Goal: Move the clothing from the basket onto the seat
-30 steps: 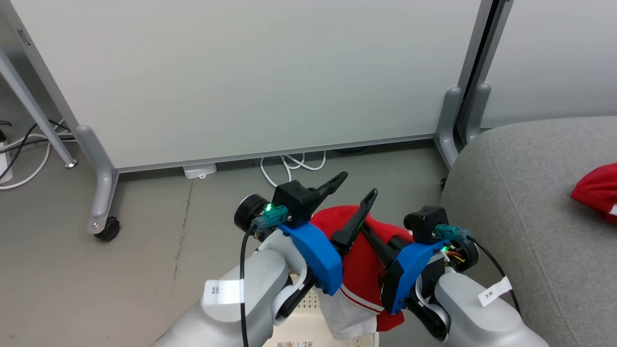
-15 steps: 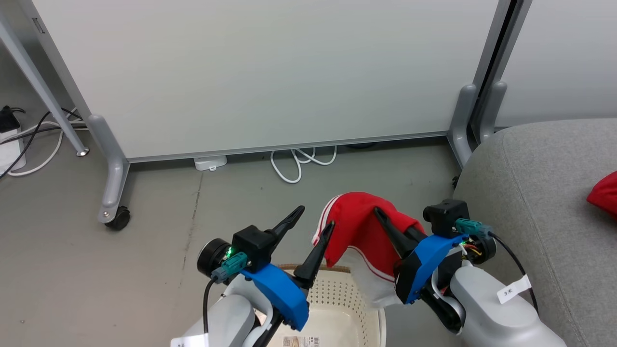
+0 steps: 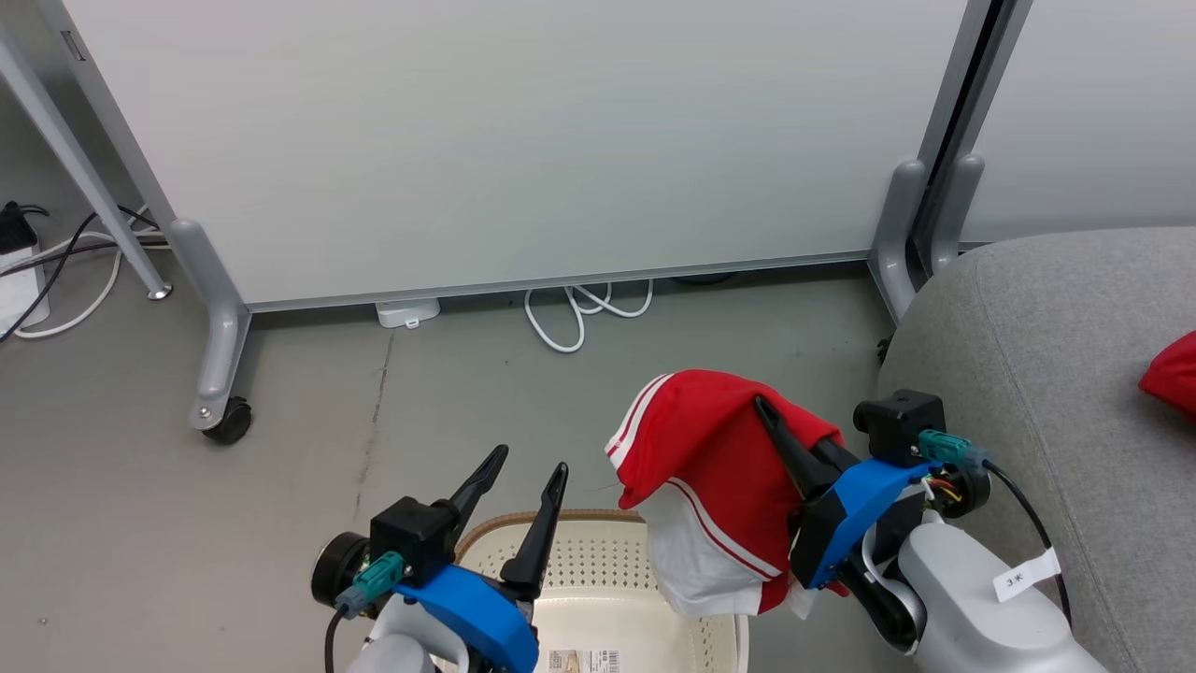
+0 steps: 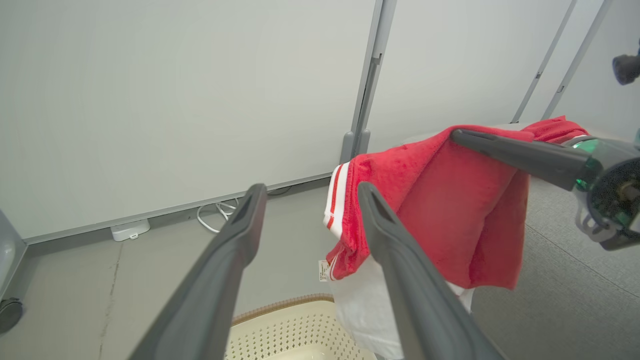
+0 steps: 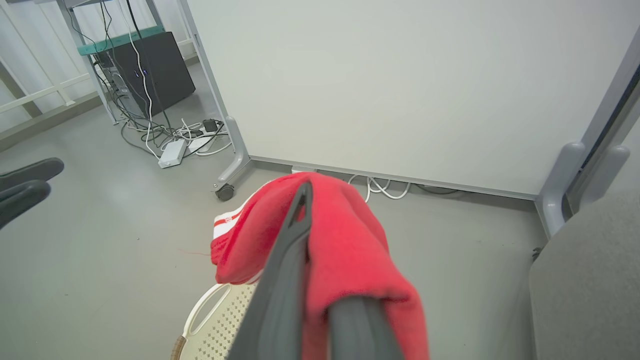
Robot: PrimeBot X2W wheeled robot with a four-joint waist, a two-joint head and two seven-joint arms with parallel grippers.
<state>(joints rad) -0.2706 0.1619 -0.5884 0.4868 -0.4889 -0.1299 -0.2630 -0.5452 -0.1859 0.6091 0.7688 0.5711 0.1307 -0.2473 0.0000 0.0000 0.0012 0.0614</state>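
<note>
My right gripper [image 3: 780,430] is shut on a red garment with white panels [image 3: 715,486], which hangs lifted above the basket's right side [image 4: 450,200] [image 5: 345,245]. The cream basket [image 3: 598,579] with its brown rim sits at the bottom centre [image 4: 290,325] [image 5: 220,320]. To its left, my left gripper [image 3: 523,472] stands open and holds nothing; its fingers [image 4: 240,235] sit just left of the hanging cloth. The grey seat [image 3: 1056,374] fills the right side [image 5: 585,280]. A second red garment [image 3: 1173,374] lies on it at the right edge.
A white partition on grey wheeled feet [image 3: 220,374] stands behind, with white cables [image 3: 579,313] on the floor under it. Another partition foot [image 3: 897,234] is near the seat's corner. Cables and a dark box [image 5: 150,65] lie far left.
My left gripper has moved away from the red garment and drawn back down to the left. The right gripper has carried the garment a little rightward. The camera also shifted early on.
</note>
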